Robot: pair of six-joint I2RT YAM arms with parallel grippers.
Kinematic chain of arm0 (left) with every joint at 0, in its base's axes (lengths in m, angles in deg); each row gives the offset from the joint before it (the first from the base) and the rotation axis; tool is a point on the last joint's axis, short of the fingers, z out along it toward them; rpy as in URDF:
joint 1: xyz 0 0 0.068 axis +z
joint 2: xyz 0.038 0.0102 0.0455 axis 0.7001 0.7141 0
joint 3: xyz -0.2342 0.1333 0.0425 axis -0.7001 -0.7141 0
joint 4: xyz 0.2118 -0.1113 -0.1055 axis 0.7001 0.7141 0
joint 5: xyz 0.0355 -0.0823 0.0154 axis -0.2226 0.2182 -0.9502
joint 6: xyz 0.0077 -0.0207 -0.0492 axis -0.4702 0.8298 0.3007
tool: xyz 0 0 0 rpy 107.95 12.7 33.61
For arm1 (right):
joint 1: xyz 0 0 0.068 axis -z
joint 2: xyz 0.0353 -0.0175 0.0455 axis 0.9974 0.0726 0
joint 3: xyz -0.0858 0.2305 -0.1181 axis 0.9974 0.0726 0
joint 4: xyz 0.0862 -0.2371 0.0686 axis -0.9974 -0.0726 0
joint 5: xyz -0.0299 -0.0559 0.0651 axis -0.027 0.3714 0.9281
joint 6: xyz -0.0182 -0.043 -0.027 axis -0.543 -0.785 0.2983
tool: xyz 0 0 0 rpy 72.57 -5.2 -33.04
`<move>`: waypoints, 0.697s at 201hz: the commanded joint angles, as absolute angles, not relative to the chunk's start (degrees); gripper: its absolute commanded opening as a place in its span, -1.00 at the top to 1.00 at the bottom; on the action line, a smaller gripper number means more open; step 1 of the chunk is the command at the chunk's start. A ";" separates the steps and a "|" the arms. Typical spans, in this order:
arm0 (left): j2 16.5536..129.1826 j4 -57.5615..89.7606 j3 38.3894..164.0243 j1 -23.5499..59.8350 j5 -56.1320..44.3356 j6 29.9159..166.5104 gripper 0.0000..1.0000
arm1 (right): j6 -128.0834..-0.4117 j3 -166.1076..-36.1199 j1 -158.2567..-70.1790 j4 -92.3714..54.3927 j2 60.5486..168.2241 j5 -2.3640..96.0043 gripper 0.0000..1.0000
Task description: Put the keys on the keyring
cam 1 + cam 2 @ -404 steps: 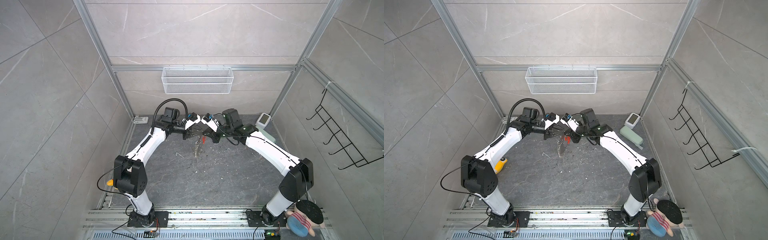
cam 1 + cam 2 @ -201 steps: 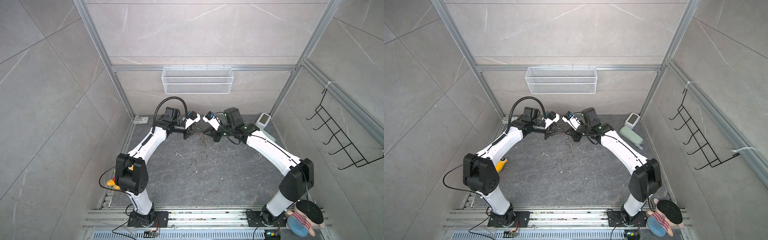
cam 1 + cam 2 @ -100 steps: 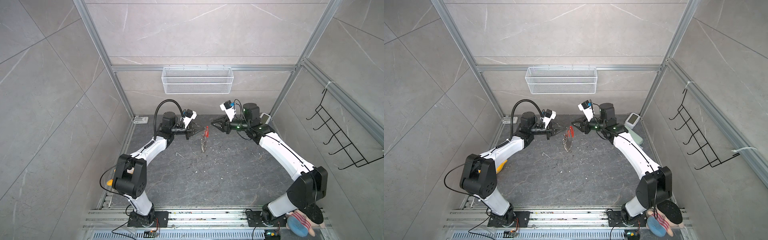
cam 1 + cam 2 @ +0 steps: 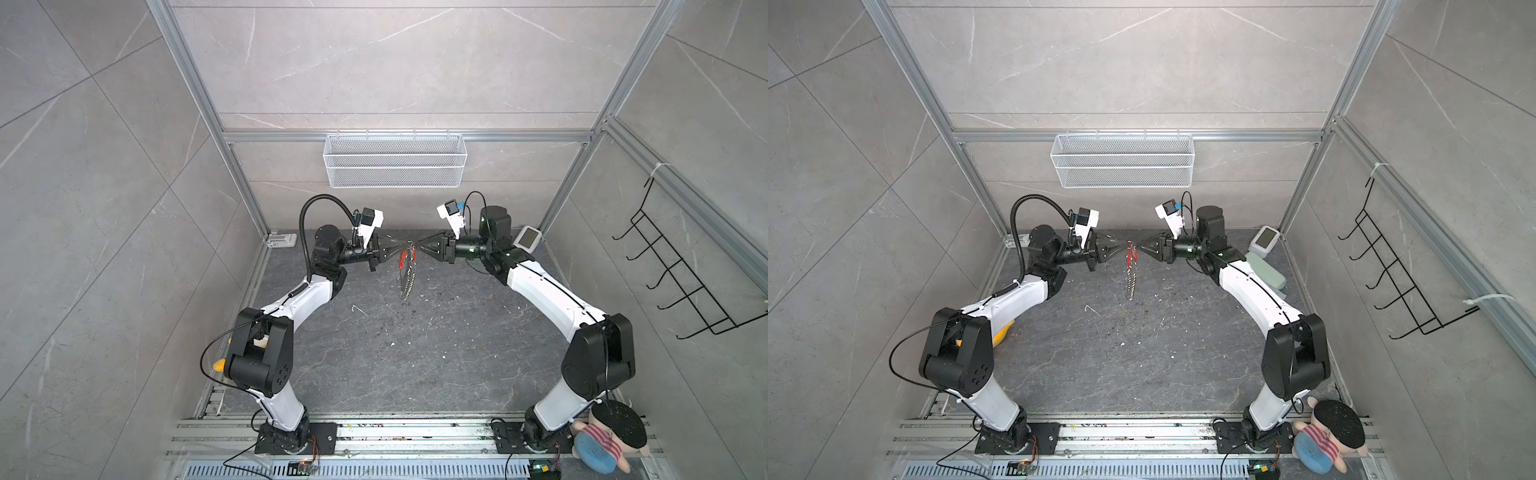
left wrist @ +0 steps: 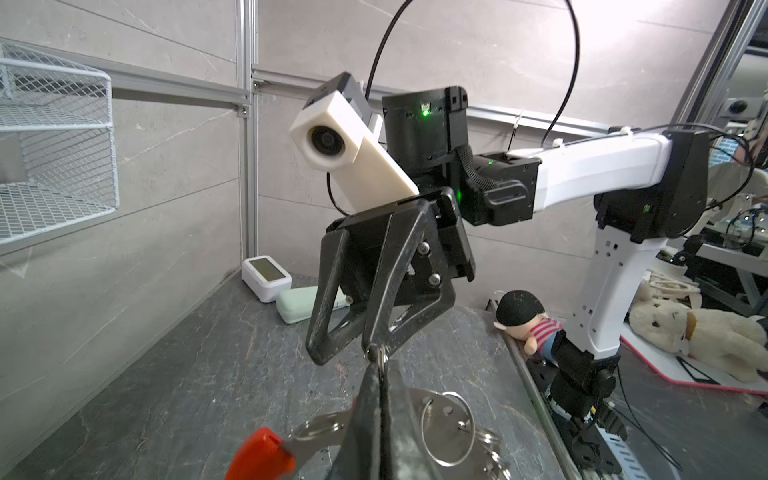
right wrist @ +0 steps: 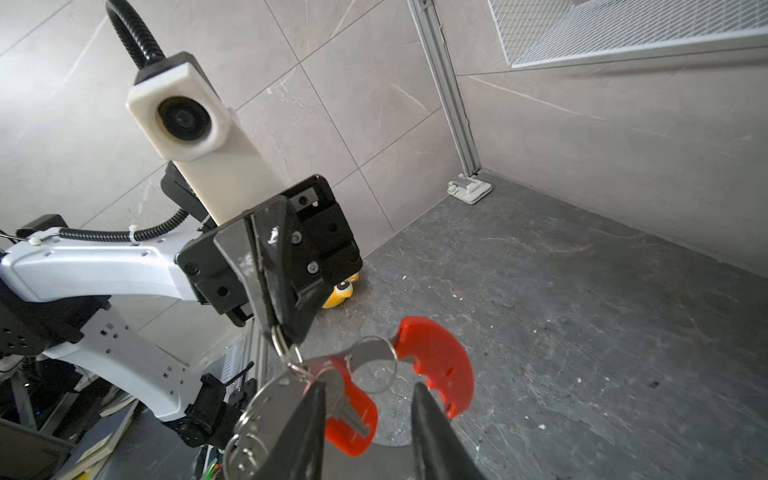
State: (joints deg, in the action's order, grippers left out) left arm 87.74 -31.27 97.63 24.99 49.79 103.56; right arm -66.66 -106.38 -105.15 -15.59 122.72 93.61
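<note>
Now L gripper (image 4: 405,244) pinches keyring (image 4: 408,279), hanging long-axis vertical; R gripper (image 4: 419,246) open.

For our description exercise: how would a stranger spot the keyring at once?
Two white arms nearly meet near the back wall. Between them, the keyring hangs from the left end effector. Only it dangles: silver loops with a curved red strip.

White wire basket (image 4: 395,160) on back wall, black hook rack (image 4: 681,278) on right wall, small white screen device (image 4: 528,238) beside pale green case (image 4: 1266,270) back right, plush doll (image 4: 606,440) front right, yellow toy (image 4: 1003,332) left, white clip (image 4: 282,240) back left, grey stone tabletop (image 4: 395,353).
</note>
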 commanded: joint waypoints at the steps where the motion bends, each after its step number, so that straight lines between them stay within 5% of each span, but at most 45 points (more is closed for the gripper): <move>1: 88.39 -38.96 99.72 25.36 50.44 108.73 1.00 | -62.41 -106.52 -105.32 -9.60 123.10 96.71 0.28; 60: 89.67 -40.85 100.73 25.36 50.25 111.75 1.00 | -60.16 -106.76 -105.78 -6.59 124.18 97.32 0.32; 140: 90.20 -45.27 100.90 26.13 48.11 115.09 1.00 | -59.36 -106.12 -106.54 -6.04 124.43 97.42 0.71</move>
State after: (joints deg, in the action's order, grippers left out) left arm 90.43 -37.52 97.87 25.49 49.35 112.37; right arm -60.06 -106.38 -106.09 -7.55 123.99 96.62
